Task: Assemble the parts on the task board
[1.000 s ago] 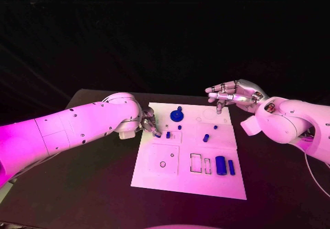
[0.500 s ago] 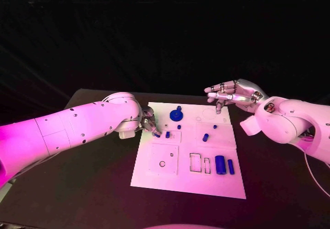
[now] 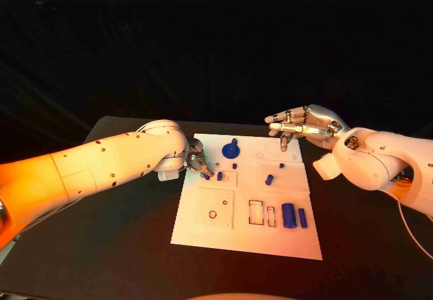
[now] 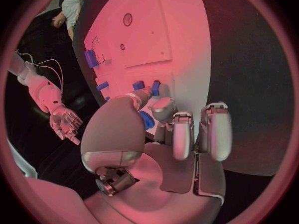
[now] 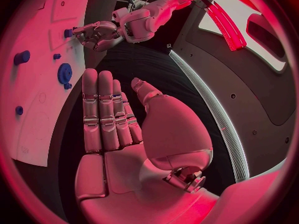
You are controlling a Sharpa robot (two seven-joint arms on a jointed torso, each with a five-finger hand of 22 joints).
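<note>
White flat task board (image 3: 206, 231) laid mid-frame. Small blue peg (image 3: 206, 177) pinched by left hand (image 3: 194, 161) at board's upper left edge, presumably for seating. Right hand (image 3: 302, 125) held empty, fingers apart, above board's upper right corner, likely clear of work.

The head view looks steeply down from 6 o'clock at the desk (image 3: 108, 250). Each wrist view sits close behind its own hand; all three share the task board (image 3: 203, 234) (image 4: 181, 40) (image 5: 31, 129).
</note>
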